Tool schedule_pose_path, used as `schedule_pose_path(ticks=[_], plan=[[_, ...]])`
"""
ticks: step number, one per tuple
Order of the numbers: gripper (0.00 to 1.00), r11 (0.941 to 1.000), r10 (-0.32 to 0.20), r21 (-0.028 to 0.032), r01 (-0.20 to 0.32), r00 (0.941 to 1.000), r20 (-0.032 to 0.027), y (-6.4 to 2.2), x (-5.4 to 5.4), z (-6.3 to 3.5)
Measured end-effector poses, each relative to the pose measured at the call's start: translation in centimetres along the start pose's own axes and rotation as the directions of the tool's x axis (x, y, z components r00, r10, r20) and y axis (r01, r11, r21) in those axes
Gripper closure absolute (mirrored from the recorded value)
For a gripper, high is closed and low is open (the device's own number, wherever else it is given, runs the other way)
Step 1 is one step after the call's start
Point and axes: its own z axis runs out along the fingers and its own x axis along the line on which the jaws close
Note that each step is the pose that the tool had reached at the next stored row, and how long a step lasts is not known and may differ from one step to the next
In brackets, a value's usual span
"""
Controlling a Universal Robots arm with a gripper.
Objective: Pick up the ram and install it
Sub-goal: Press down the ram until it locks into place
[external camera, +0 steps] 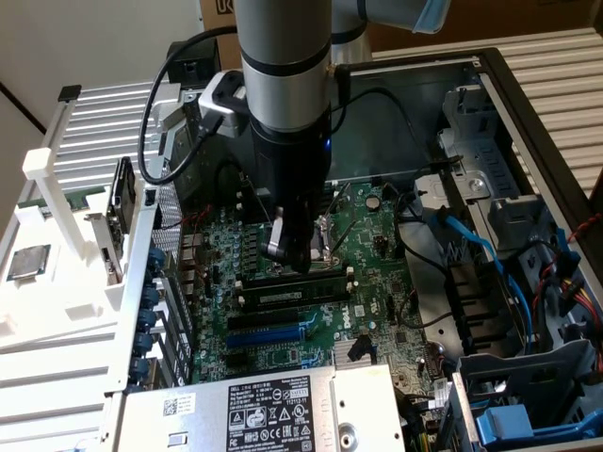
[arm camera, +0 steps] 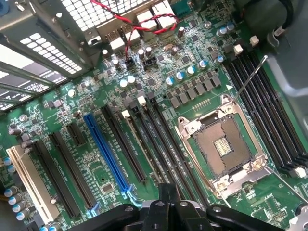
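Two ram sticks stand in the motherboard's slots beside the processor socket. The nearer one [external camera: 283, 296] is dark green with a small pale label. The one behind it [external camera: 318, 279] lies right under my gripper [external camera: 292, 256], which points straight down and is shut, its fingertips at that stick's top edge. Whether they touch it I cannot tell. In the wrist view my gripper [arm camera: 167, 195] sits over a long memory slot [arm camera: 155, 138] that runs between a neighbouring black slot and the empty socket [arm camera: 222, 145].
The board lies in an open PC case [external camera: 528, 104] with metal walls all round. A power supply [external camera: 273, 414] is at the front, blue cables [external camera: 476, 247] on the exterior view's right. A silver processor chip [external camera: 28, 262] rests on a white rack outside the case.
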Motion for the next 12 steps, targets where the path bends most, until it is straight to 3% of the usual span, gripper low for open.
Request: schedule_pose_path(ticks=[5,12], plan=[[0.90,0.9975,0.070,0.0030,-0.070,0.9975,0.0014,0.00,0.00,0.00],[0.90,0.9865,0.163,0.0057,-0.163,0.9865,0.0042,0.00,0.00,0.00]])
